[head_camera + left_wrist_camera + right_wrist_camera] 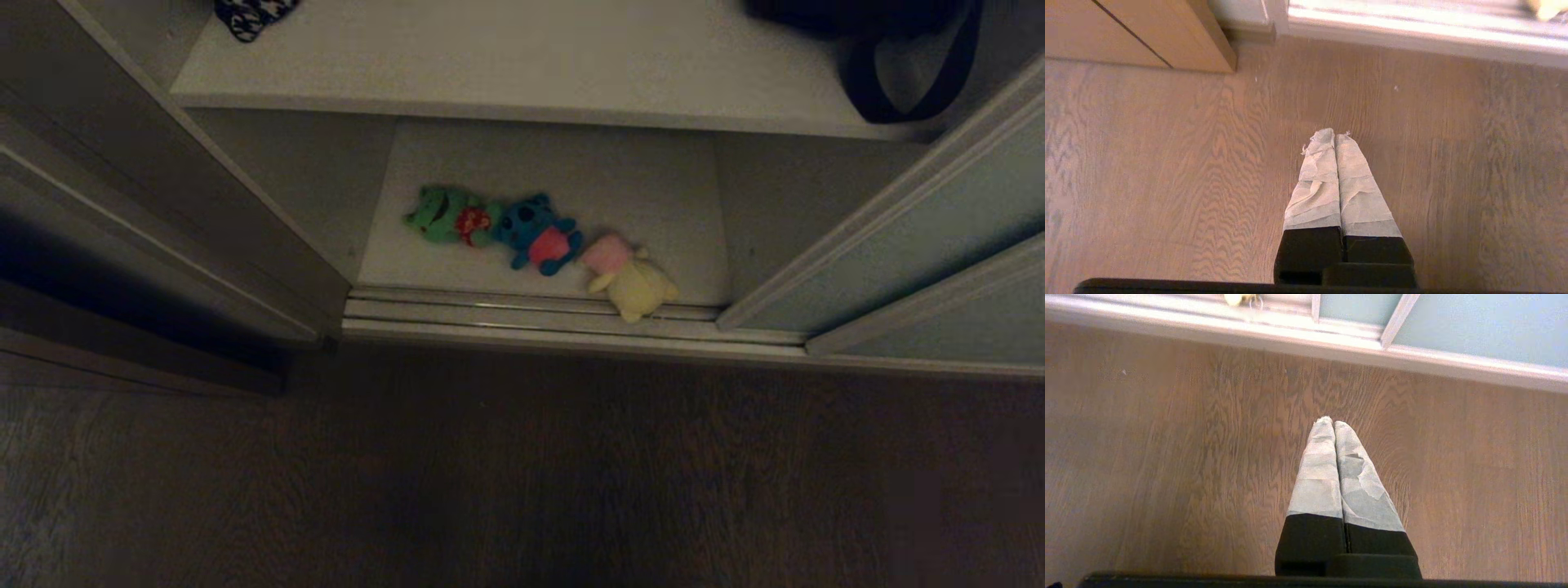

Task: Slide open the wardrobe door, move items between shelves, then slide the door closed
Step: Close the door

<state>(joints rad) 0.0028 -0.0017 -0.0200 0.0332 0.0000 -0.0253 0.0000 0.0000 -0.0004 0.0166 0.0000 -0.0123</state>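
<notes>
Left gripper pressed closed over wood floor, holding nothing; right gripper likewise closed, empty; floor track beyond; sliding wardrobe door pushed to right, wardrobe open; on lower shelf: yellow plush overhanging track, blue plush, green plush in touching row; upper shelf carries black bag.

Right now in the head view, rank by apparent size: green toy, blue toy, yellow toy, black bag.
1. black bag, largest, though cut off by the picture's edge and nearer the camera on the upper shelf.
2-4. yellow toy, blue toy, green toy: all look alike in size, so no ranking.
</notes>
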